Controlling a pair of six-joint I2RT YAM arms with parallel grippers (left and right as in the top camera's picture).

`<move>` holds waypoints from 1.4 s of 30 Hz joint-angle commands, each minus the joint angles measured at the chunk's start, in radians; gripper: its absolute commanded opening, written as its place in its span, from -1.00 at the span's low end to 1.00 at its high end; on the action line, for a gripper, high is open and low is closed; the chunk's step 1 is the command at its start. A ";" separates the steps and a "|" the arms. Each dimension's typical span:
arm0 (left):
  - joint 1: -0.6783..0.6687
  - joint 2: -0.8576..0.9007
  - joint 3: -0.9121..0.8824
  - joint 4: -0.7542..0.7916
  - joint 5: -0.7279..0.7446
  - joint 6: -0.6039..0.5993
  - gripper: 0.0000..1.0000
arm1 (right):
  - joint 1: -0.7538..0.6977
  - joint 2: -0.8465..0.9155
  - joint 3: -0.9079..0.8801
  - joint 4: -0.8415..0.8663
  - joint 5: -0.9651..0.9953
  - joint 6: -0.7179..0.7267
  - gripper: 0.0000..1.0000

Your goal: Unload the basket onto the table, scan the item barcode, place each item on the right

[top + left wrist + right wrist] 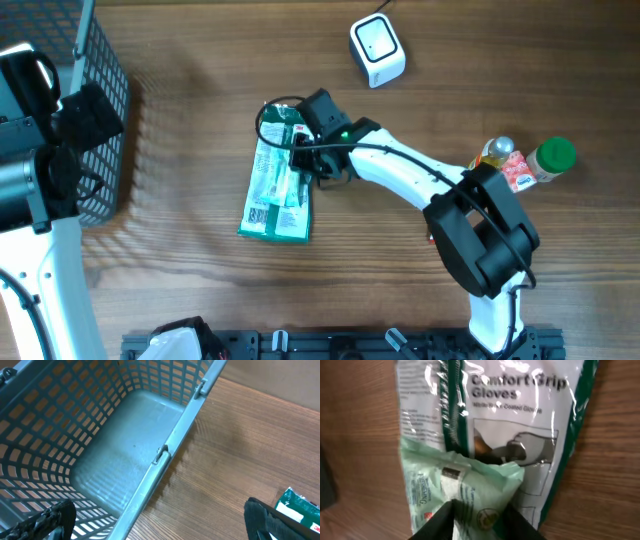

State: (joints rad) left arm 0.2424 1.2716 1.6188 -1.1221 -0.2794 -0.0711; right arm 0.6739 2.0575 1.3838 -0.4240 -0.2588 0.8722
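While the right gripper (477,522) sits low over the middle of the table (180,250), its two dark fingers (437,522) stand on either side of a pale green pouch (465,485) and press against the edge nearest the arm. It looks like a pinch on the pouch, though I cannot tell how firm it is. The pouch lies on the middle of a glove packet (272,200) and overlaps it. The packet is flat on the wood, its long axis running near to far, with the near end leaning a little to the left.

What the coming move turns on is the white scanner (377,48). It stands far and to the right of the pouch, well apart from it, with bare wood between. My judgement is that the pouch must come up off the packet without dragging it, then travel far-right with its printed code turned toward the scanner. Where that code sits I cannot tell — a small dark patch on the upper face is too blurred to read.

The right arm is plainly the nearer one. The left gripper (155,527) hangs with its fingers spread wide and nothing between them, over the rim of the basket (165,452) at the left, well away from both pouch and scanner.
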 commanded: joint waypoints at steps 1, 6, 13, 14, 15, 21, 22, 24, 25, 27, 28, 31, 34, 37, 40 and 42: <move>0.004 -0.002 0.003 0.003 0.002 0.012 1.00 | 0.014 0.021 -0.040 0.031 0.019 0.017 -0.70; 0.004 -0.002 0.003 0.003 0.002 0.011 1.00 | 0.003 -0.070 -0.039 0.061 0.018 -0.018 -0.91; 0.004 -0.002 0.003 0.003 0.002 0.012 1.00 | -0.001 -0.248 -0.040 -0.114 0.151 0.119 -0.91; 0.004 -0.002 0.003 0.003 0.002 0.012 1.00 | -0.001 -0.247 -0.040 -0.145 0.150 0.200 -0.91; 0.004 -0.002 0.003 0.003 0.002 0.012 1.00 | -0.001 -0.243 -0.048 -0.175 0.151 0.319 -0.91; 0.004 -0.002 0.003 0.003 0.002 0.012 1.00 | 0.060 -0.232 -0.211 -0.103 0.154 0.883 -0.91; 0.004 -0.002 0.003 0.003 0.002 0.012 1.00 | 0.071 -0.228 -0.229 -0.053 0.154 0.883 -0.91; 0.004 -0.002 0.003 0.003 0.002 0.012 1.00 | 0.087 -0.225 -0.248 0.011 0.156 0.885 -0.69; 0.004 -0.002 0.003 0.003 0.002 0.012 1.00 | 0.093 -0.225 -0.249 0.024 0.162 0.885 -0.56; 0.004 -0.002 0.003 0.003 0.002 0.012 1.00 | 0.093 -0.225 -0.249 0.027 0.161 0.881 -0.11; 0.004 -0.002 0.003 0.003 0.002 0.012 1.00 | 0.093 -0.225 -0.249 0.022 0.162 0.879 0.17; 0.004 -0.002 0.003 0.003 0.002 0.012 1.00 | 0.093 -0.225 -0.249 0.021 0.162 0.748 0.38; 0.004 -0.002 0.003 0.003 0.002 0.012 1.00 | 0.087 -0.262 -0.239 0.020 0.165 0.574 0.38; 0.004 -0.002 0.003 0.003 0.002 0.012 1.00 | 0.084 -0.352 -0.198 0.027 0.180 0.348 0.50; 0.004 -0.002 0.003 0.003 0.002 0.012 1.00 | 0.084 -0.414 -0.196 0.047 0.173 0.155 0.45; 0.004 -0.002 0.003 0.003 0.002 0.012 1.00 | 0.084 -0.417 -0.197 0.045 0.174 0.114 0.29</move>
State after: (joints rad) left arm 0.2424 1.2716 1.6188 -1.1221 -0.2794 -0.0711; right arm 0.7620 1.6676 1.1633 -0.3790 -0.1040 1.1648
